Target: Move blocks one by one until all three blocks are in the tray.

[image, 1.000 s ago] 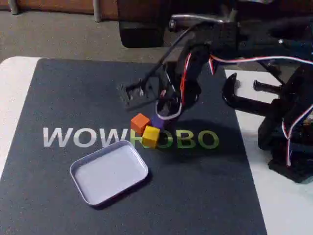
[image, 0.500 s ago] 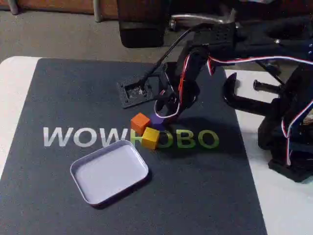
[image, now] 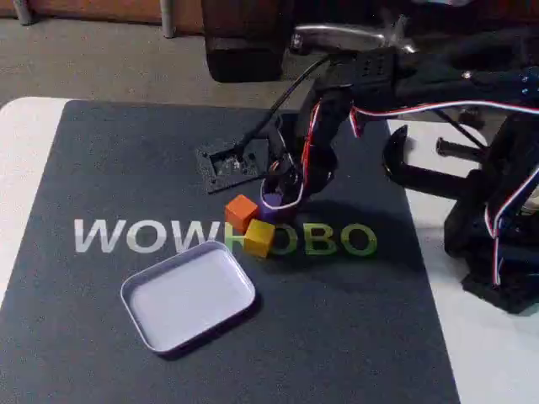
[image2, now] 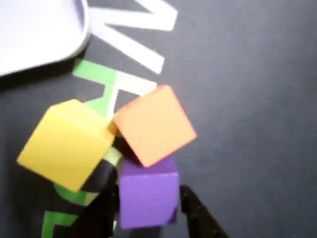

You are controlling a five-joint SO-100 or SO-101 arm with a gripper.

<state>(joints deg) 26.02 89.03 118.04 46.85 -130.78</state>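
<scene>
Arm reaches from its base at right of the fixed view, leftward and down over the dark mat (image: 101,168), wrist pitched steeply down. Gripper (image: 276,198) low at the mat, fingers either side of the purple block (image2: 147,194) in wrist view, dark fingertips (image2: 195,210) at both its flanks, jaws part open around it.

A dark mat (image: 126,160) lettered "WOWROBO" covers most of the white tabletop (image: 25,143); a black clamp (image: 421,172) sits at its right edge.
</scene>
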